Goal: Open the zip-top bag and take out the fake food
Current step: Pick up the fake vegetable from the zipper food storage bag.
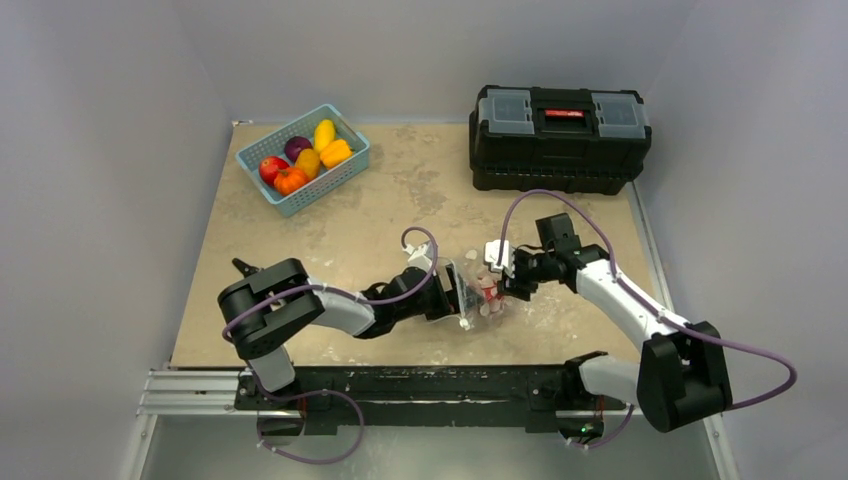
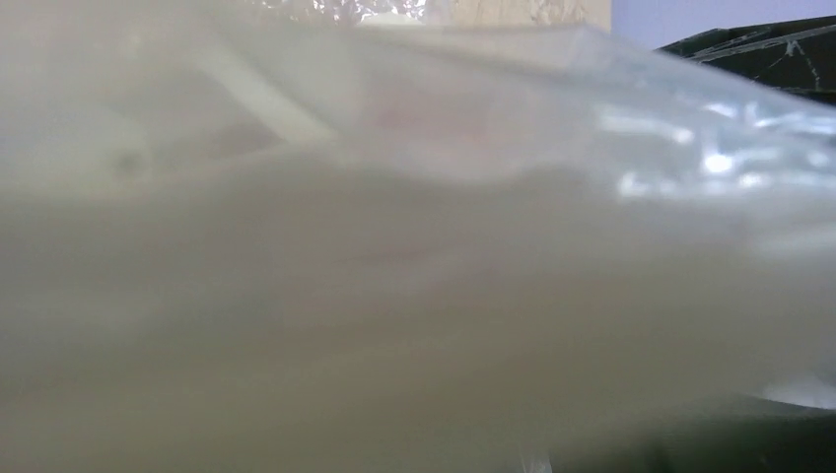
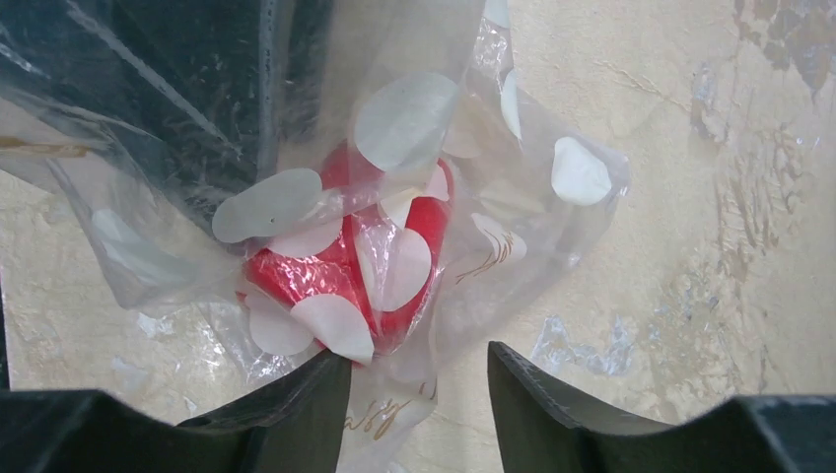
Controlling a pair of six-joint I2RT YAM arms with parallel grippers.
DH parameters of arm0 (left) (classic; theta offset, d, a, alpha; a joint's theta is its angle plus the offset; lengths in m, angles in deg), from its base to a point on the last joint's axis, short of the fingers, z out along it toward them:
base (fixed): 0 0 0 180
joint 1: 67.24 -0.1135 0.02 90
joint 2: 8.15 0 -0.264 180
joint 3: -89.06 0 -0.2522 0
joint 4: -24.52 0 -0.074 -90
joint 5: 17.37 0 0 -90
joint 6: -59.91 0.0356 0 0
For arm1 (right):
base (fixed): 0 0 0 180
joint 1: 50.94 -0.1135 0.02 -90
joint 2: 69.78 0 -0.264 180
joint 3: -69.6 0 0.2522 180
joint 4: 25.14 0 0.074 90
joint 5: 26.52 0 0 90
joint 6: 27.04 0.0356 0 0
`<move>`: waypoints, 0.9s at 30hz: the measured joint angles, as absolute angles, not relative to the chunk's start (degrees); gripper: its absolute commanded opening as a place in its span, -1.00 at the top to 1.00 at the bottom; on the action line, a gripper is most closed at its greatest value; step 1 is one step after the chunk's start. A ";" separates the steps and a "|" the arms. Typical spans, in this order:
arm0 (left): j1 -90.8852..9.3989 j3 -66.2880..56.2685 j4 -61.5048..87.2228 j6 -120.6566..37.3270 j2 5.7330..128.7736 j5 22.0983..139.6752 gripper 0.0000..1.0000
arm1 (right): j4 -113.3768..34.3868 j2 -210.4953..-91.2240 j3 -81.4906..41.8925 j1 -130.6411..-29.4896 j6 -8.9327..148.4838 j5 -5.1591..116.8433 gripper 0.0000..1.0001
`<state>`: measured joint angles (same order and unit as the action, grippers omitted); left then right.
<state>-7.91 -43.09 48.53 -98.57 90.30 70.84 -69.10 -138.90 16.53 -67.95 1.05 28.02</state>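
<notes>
Right end effector (image 3: 416, 360) stands half open, the bag's (image 3: 513, 246) lower edge lying loose between its fingers, not pinched. Left end effector (image 1: 447, 293) is spread wide and buried in the film. The bag sits mid-tabletop (image 1: 380, 210), with red food (image 3: 296, 276) inside. Risks: the slick film may slip out on closing, or the food may get clamped through the plastic. The tabletop is mottled beige, with a basket (image 1: 302, 160) and a black toolbox (image 1: 558, 138) at the far edge and grey walls around.
</notes>
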 measured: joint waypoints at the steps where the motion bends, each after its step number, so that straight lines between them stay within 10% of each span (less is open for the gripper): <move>1: -7.91 -43.42 49.10 -98.62 90.30 70.69 -0.76 | -69.01 -138.68 16.53 -67.71 1.07 28.06 0.12; 13: -7.91 -45.48 59.00 -98.60 92.77 73.20 -0.22 | -69.25 -140.06 16.53 -67.80 0.75 27.12 0.81; 27: -7.89 -51.84 64.75 -98.18 91.46 71.28 -0.75 | -76.79 -144.02 14.38 -69.31 -5.57 20.28 0.77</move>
